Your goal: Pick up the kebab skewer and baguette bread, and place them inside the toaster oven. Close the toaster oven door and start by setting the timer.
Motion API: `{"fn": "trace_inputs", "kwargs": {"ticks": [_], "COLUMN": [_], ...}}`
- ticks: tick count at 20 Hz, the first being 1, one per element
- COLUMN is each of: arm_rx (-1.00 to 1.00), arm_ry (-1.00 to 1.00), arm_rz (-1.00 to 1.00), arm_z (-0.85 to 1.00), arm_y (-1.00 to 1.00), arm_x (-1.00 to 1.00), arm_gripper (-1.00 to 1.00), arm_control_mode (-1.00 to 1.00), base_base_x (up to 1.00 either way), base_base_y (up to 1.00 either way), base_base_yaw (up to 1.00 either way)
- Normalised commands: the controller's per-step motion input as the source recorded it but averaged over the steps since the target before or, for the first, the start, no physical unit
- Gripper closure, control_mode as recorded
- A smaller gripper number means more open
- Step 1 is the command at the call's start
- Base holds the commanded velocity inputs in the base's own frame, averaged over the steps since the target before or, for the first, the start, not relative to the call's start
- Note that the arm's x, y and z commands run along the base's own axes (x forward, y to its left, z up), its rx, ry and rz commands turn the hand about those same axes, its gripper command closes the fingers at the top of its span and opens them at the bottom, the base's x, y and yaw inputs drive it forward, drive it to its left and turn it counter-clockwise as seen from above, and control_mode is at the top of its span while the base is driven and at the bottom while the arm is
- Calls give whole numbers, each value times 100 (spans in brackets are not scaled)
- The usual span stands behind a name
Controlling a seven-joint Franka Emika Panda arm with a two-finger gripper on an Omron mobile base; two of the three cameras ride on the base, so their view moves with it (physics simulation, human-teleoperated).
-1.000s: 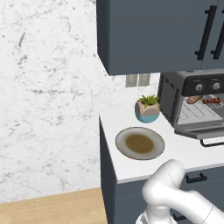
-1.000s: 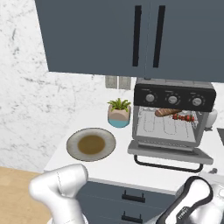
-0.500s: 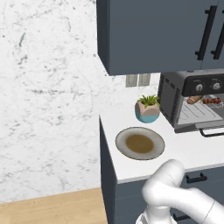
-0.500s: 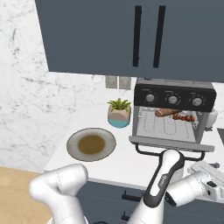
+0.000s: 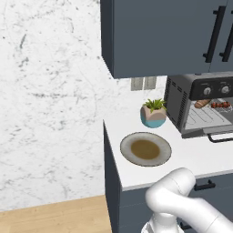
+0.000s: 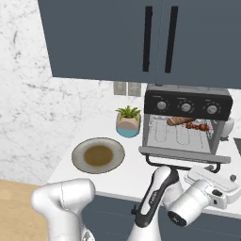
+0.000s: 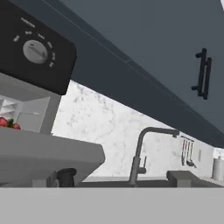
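Boxy dark grey toaster oven [image 6: 187,123] on the white counter [image 6: 127,172] beneath dark blue cabinets [image 6: 141,42], black panel with three silver knobs on top, glass-windowed toaster oven door [image 6: 184,156] dropped open with its bar handle facing forward. On the wire rack inside, tan baguette bread [image 6: 179,121] at left and kebab skewer [image 6: 197,126] with small red chunks just beside it at right. Gripper [image 6: 227,188] low before the door's right end, jaws spread wide, holding nothing; brown-centred plate [image 6: 98,155] and potted plant [image 6: 128,120] left of the oven.
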Motion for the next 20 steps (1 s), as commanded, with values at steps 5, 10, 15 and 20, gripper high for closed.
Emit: {"fn": "trace_inputs", "kwargs": {"ticks": [5,10,15,20], "arm_rx": [0,2,5,5], "arm_ry": [0,6,9,10], "arm_rz": [22,19,14,9], "arm_z": [0,-16,-43,-45], "arm_y": [42,14,3,0], "arm_x": [46,36,32,49], "arm_gripper": [-100,-100,-100,-100], "arm_control_mode": [-100,-100,-100,-100], "base_base_x": [0,0,0,0], "base_base_y": [0,0,0,0], "base_base_yaw": [0,0,0,0]}}
